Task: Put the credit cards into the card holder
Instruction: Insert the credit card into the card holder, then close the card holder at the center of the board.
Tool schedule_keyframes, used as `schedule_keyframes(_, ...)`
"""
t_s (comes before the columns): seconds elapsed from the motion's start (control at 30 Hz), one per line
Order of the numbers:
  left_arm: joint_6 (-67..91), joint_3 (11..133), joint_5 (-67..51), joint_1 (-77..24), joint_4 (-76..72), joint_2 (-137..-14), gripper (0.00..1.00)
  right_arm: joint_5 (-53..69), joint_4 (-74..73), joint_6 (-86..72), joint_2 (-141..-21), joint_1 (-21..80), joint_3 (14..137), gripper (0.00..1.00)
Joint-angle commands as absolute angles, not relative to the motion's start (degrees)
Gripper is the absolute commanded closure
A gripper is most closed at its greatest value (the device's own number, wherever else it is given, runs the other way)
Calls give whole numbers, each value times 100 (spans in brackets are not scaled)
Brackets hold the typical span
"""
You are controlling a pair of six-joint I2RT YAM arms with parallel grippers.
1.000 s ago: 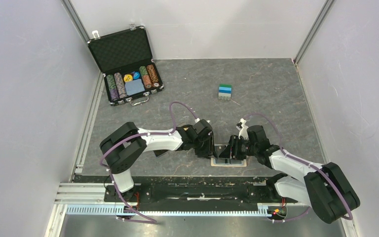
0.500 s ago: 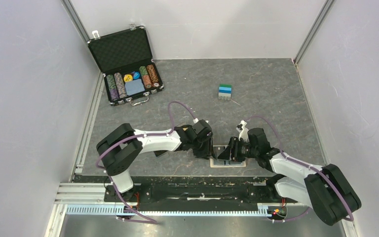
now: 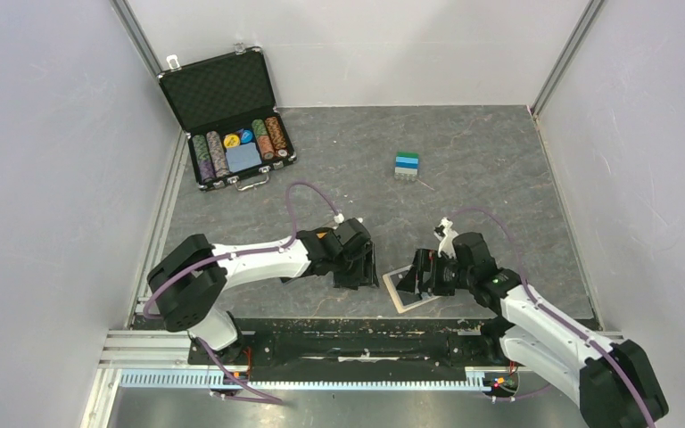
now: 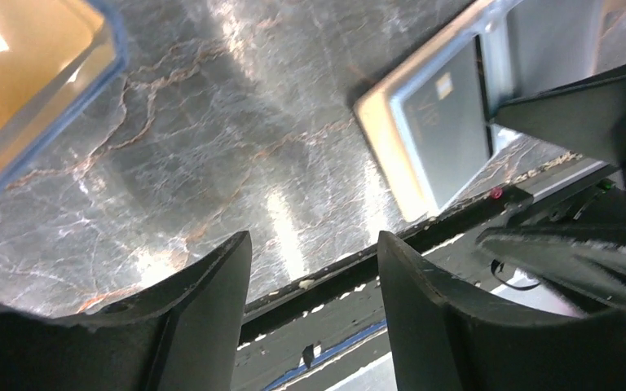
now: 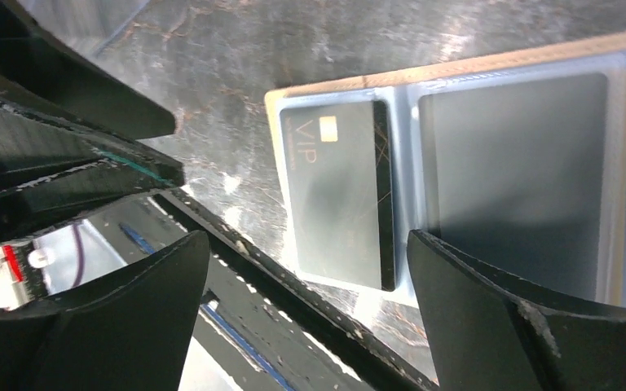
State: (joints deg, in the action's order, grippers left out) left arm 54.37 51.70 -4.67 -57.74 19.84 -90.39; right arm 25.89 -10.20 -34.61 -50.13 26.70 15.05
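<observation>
Tan holder [image 3: 400, 296] lies open and skewed on the table [image 3: 499, 178], at the near edge, between the two arms. A dark grey card [image 5: 338, 195] sits in the clear sleeve at the end nearer the left arm. The sleeve beside it looks dark too; can't tell if that's a second card.

Left jaws: parted, empty, over bare table just beside the holder. Right jaws: spread wide, empty, above the holder, not touching it.

Step, as I judge it: one card seated, grip off it, more to fetch. The next move calls for finding a loose card (none clearly in view), pinching its thin edge off the flat table, then sliding it into a free sleeve while the other arm pins the holder.

Around:
- Open chip case [image 3: 227, 116], far left, well apart.
- Small blue-green-white stack [image 3: 407, 165], mid-table; may be cards, too small to tell.
- Orange thing with a blue edge [image 4: 24, 90] near the left wrist, unclear.

In the way: both arms crowd the holder.
</observation>
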Motion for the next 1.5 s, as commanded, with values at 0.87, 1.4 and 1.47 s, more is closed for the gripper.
schedule_keyframes(0.87,7499,4138,-580,-6565,-357,-9127,34,432,-3665,-1245,-6541,1799,3252,14)
schedule_keyframes(1.4,7534,3925,-198,-6479,-340,-8897,36,1452,-3608,-1323,-6154,1780,2976,27)
schedule_keyframes(1.47,7447,4018,-179,-6454,-174,-8912,36,1051,-3794,-1343,-6118,1721,3264,22)
